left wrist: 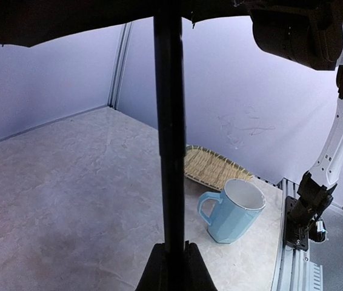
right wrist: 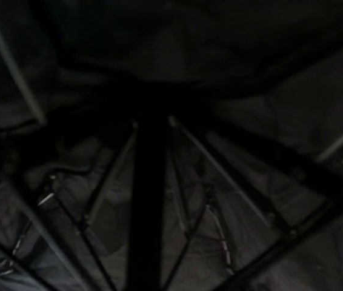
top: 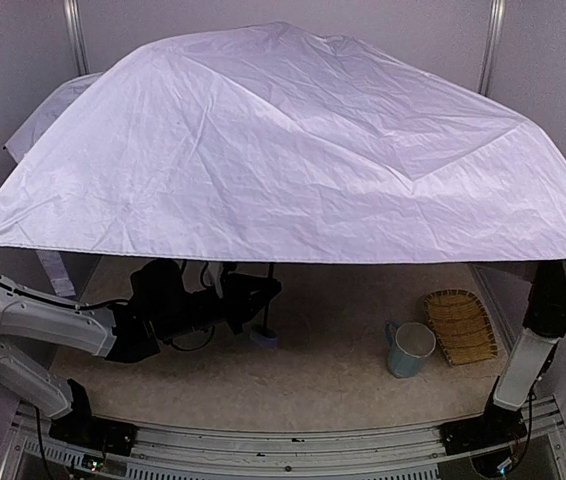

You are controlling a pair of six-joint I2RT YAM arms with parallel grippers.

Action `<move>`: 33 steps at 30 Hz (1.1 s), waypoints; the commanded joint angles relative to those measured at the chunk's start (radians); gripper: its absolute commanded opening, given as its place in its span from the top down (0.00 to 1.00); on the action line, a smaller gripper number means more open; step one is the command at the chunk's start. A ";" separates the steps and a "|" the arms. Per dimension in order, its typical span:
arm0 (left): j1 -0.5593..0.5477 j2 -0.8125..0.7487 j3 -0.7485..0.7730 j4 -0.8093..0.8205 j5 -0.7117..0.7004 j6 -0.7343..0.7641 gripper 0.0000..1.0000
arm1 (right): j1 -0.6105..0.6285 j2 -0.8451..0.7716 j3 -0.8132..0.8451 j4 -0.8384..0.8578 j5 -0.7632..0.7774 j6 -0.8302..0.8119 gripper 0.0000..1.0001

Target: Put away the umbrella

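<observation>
Under the umbrella [top: 293, 150], the mug [top: 410, 348] stands on the table [top: 313, 385], just left of the tray [top: 460, 325].

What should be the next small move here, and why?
Probably the right arm should close in on the shaft just below where the ribs meet, ready to pull the canopy shut. The umbrella is fully spread, the left gripper clamps the shaft low, and the right wrist view looks up at that junction.

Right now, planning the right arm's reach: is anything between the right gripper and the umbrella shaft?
Nothing visible. The right wrist view shows only the umbrella shaft and ribs ahead. The left gripper grips the shaft lower down; the mug and basket sit on the table below.
</observation>
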 commanded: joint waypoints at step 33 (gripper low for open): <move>0.013 -0.028 0.042 -0.005 -0.073 0.079 1.00 | 0.031 -0.084 -0.086 -0.048 0.112 -0.224 0.69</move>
